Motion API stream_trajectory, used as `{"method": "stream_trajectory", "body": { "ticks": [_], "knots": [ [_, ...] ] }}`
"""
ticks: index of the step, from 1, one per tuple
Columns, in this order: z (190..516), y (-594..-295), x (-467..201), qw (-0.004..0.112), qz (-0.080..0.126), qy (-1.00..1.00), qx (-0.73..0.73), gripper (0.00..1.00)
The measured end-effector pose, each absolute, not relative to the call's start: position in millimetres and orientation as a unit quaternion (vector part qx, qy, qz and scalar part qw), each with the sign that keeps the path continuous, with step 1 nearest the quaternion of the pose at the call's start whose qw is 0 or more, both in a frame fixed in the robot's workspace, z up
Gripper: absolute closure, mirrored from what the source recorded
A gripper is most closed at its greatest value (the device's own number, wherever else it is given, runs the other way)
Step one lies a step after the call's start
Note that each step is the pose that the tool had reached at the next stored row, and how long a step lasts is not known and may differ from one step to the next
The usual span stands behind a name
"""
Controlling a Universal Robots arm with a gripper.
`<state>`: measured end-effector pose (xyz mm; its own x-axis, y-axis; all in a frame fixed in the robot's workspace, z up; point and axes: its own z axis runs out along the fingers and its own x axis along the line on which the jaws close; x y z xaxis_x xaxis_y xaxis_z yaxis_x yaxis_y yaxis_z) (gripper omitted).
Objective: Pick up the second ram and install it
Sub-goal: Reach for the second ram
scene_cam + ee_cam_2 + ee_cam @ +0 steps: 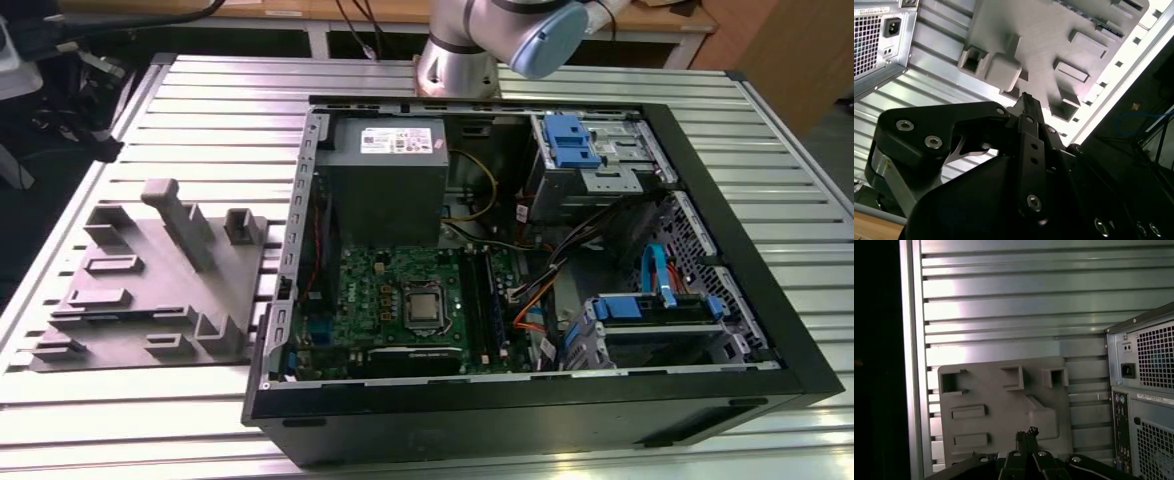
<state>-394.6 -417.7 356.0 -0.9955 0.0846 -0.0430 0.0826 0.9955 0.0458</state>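
Glare streaks the slatted table [1004,295]; surroundings fall dark.

A grey moulded tray [160,300] lies just beside the open computer case [534,410], both on the slatted metal surface [214,110].

computer case [534,410]: 1; grey parts tray [158,312]: 1; power supply [387,175]: 1; robot arm [470,40]: 1; claw [1027,434]: 1

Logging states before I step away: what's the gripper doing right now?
Gripper: jaws closed, nothing visible between them.
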Motion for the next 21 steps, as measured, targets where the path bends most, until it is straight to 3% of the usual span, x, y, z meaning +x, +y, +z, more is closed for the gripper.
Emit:
{"method": "stream_trajectory", "body": {
  "ticks": [21],
  "knots": [
    [335.6,-471.4,-398.6,0.022,0.022,0.999,0.042,0.9]
  ]
}}
